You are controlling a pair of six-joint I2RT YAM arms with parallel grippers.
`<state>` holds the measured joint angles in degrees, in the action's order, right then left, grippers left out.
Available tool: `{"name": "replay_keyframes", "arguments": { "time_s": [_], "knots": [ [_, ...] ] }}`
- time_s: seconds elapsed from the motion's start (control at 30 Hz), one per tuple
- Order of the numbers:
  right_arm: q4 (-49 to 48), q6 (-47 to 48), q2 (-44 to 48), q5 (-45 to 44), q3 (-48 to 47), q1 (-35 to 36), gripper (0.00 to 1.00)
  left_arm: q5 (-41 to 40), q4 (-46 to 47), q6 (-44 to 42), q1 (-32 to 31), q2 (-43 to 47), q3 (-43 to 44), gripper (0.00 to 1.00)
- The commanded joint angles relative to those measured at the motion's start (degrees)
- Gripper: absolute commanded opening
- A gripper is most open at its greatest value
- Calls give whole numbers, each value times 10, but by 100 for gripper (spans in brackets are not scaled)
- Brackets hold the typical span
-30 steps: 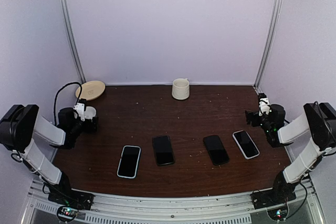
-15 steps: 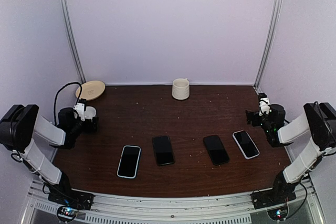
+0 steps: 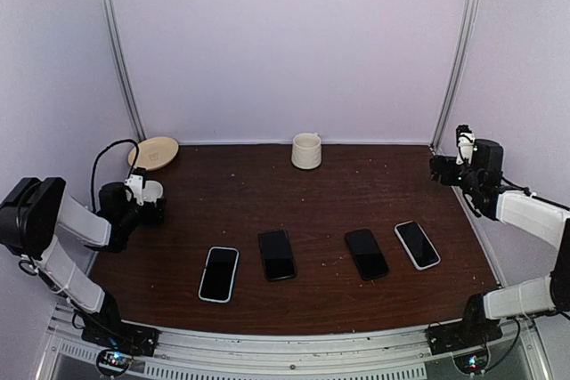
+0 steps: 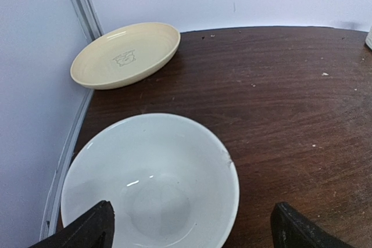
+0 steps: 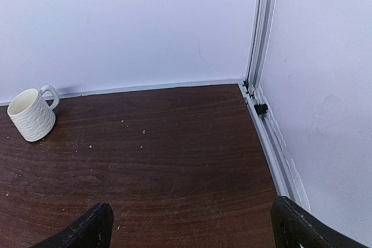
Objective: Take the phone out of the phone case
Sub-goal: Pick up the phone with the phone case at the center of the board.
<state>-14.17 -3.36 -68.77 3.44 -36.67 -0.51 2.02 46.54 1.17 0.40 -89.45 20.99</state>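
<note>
Open brown table [image 3: 356, 193] either side of the mug [image 3: 305, 150], row of four phones [image 3: 277, 254] lying flat well in front of the mug, white bowl [image 4: 151, 178] and tan plate [image 3: 153, 152] crowding the corner far left of the mug, wall [image 3: 294, 42] close behind the mug

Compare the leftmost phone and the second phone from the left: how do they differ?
The leftmost phone has a pale rim all round, likely a case; the second phone looks all black. The leftmost phone lies nearer the robot; the second phone sits farther back. Both lie flat, dark screens up.
</note>
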Motion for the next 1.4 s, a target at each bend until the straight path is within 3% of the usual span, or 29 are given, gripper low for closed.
{"name": "replay_keyframes", "arguments": {
  "time_s": [0.0, 0.13, 0.23, 0.63, 0.8, 1.1, 1.27, 1.37],
  "knots": [
    [206, -69, 32, 29, -57, 1, 99, -75, -86, 26, -2, 34, 52, 98],
    [297, -99, 37, 63, -105, 1, 99, -130, -358, 76, -2, 65, 171, 98],
    [327, -115, 38, 79, -113, 5, 99, -137, -416, 105, -2, 96, 189, 97],
    [464, -176, -40, -56, -136, 121, 99, -134, -710, 290, -2, 134, 361, 98],
    [517, -186, -104, -108, -149, 154, 99, -191, -840, 318, -2, 129, 449, 98],
    [543, -176, -166, -76, -151, 161, 99, -31, -920, 257, -2, 185, 488, 98],
    [552, -158, -196, -46, -154, 164, 99, 4, -971, 162, -2, 191, 507, 98],
    [556, -157, -212, -44, -156, 169, 99, 22, -959, 152, -2, 190, 485, 98]
  ]
}}
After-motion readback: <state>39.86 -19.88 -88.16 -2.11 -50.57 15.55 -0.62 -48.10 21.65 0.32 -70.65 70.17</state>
